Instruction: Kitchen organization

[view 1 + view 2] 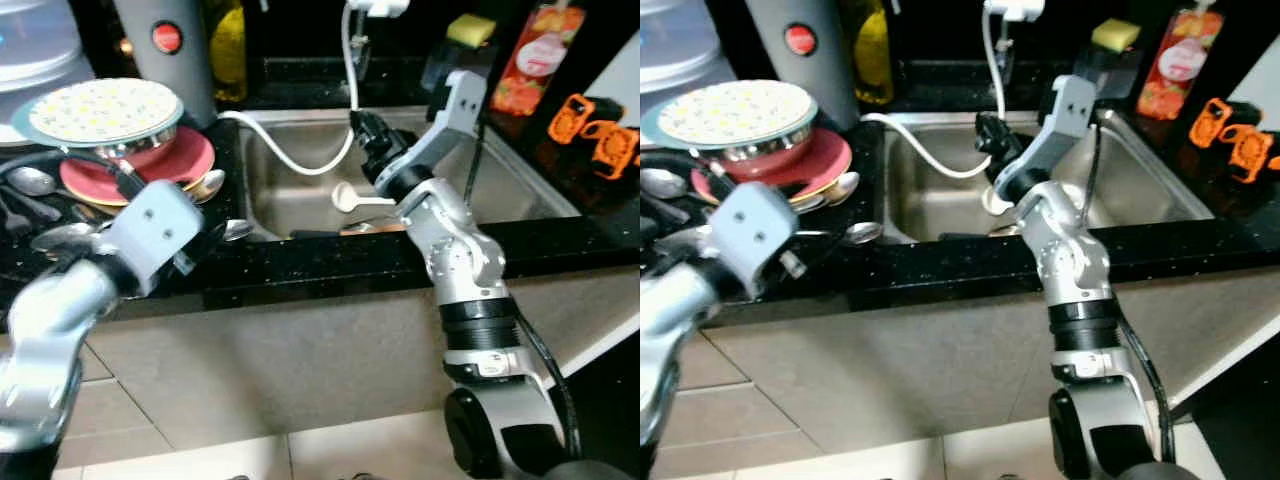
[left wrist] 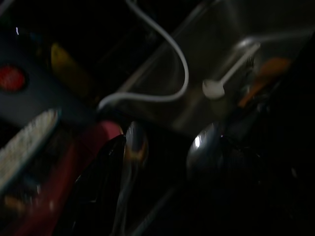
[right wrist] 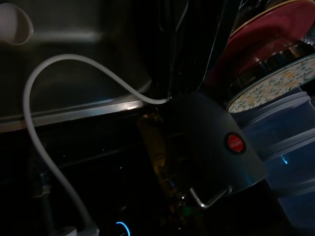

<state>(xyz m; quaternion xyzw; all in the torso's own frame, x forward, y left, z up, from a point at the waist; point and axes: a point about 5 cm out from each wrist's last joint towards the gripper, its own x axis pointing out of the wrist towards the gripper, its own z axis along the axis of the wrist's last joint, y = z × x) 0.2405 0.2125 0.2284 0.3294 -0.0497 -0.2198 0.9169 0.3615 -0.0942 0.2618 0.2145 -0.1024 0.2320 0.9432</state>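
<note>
Cutlery pick-up beside the sink [image 1: 520, 195], approach stage.

Judging by the poses, the step in hand was reaching for loose utensils: the left gripper [image 2: 167, 196] hovered over the metal spoons [image 2: 134, 147] lying on the black counter [image 1: 330, 265] just left of the sink, its fingers [image 2: 103, 167] apart, one spoon bowl lying between them but not yet gripped. The right gripper [image 1: 362, 130] hung above the sink's left half, near the white hose [image 1: 290, 150]; whether its fingers were open I cannot tell. A white spoon [image 1: 350, 198] lay on the sink floor, below and apart from that gripper. Stacked plates [image 1: 140, 150] stood left of the sink. Next, the left arm probably needed to lower and close.
</note>
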